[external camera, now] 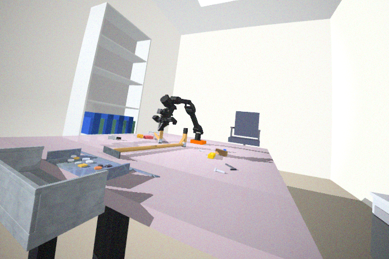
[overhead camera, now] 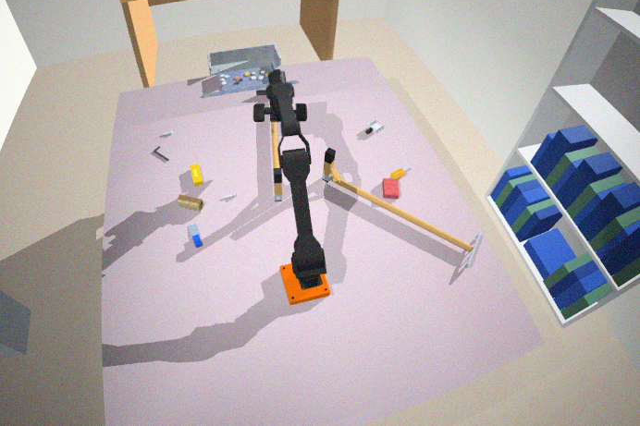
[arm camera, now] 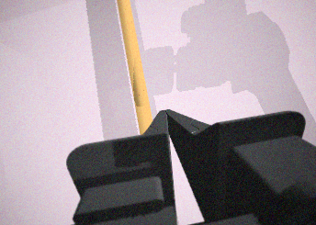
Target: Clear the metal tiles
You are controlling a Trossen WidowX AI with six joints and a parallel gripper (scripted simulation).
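One wooden-shafted scraper [overhead camera: 275, 146] [external camera: 149, 146] [arm camera: 130, 50] lies on the table [overhead camera: 374, 340] [external camera: 207, 187] [arm camera: 41, 86] below the gripper [overhead camera: 279, 112] [external camera: 161, 129] [arm camera: 166, 110], its shaft running out ahead of the jaws and its black-topped upright grip on the base side of them. The jaws are clenched tip to tip with nothing between them. Off to their right, a second scraper [overhead camera: 400, 213] slants away, its grip nearer the jaws and its blade well apart; I can't tell which is the long one. Ahead of the jaws, several metal tiles [overhead camera: 246, 74] [external camera: 82, 165] sit scattered on the bench plate [overhead camera: 234, 85] [external camera: 120, 171], with the catch box [overhead camera: 243, 58] [external camera: 71, 203] beyond. Farther out, a yellow block [overhead camera: 196, 174] [external camera: 211, 155] lies left of the jaws, toward the base, and a red block [overhead camera: 390, 188] [external camera: 148, 137] lies to their right.
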